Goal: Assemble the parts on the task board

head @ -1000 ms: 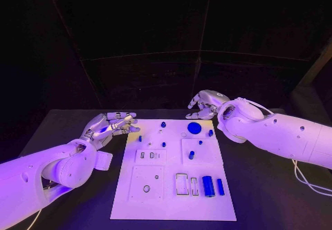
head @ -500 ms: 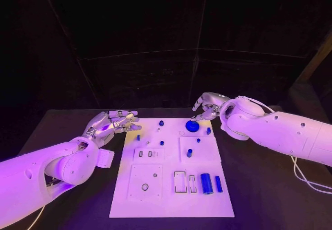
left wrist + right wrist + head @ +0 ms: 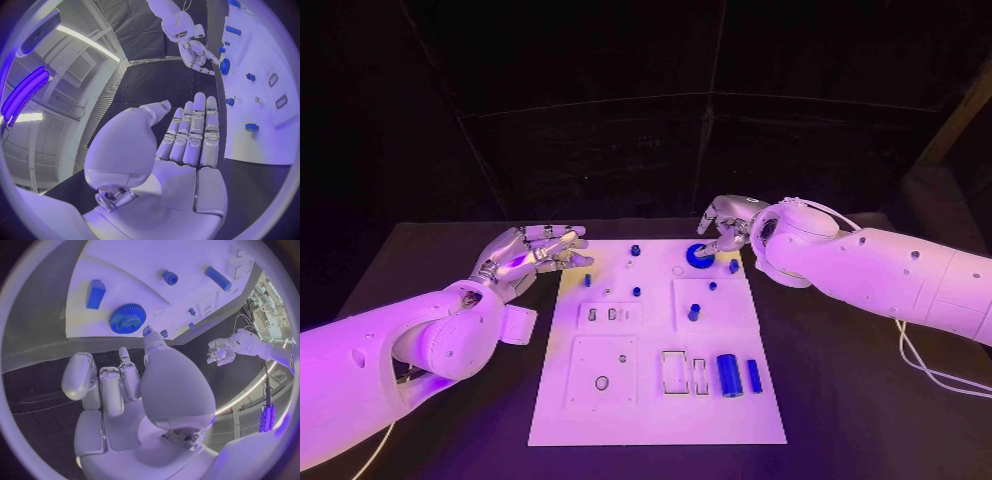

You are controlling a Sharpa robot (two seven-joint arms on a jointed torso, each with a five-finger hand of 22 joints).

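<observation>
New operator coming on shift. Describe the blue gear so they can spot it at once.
Start at the white task board mid-table and go to its far end, by the right hand. The blue gear lies flat there: a round toothed disc, the widest blue part, unlike the small pegs around it.

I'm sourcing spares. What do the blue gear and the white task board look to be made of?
The blue gear looks like moulded or printed plastic: matte, uniformly coloured, with fine teeth round its rim. The task board looks like matte white plastic or painted plate, flat with cut-out recesses; the exact material is unclear.
</observation>
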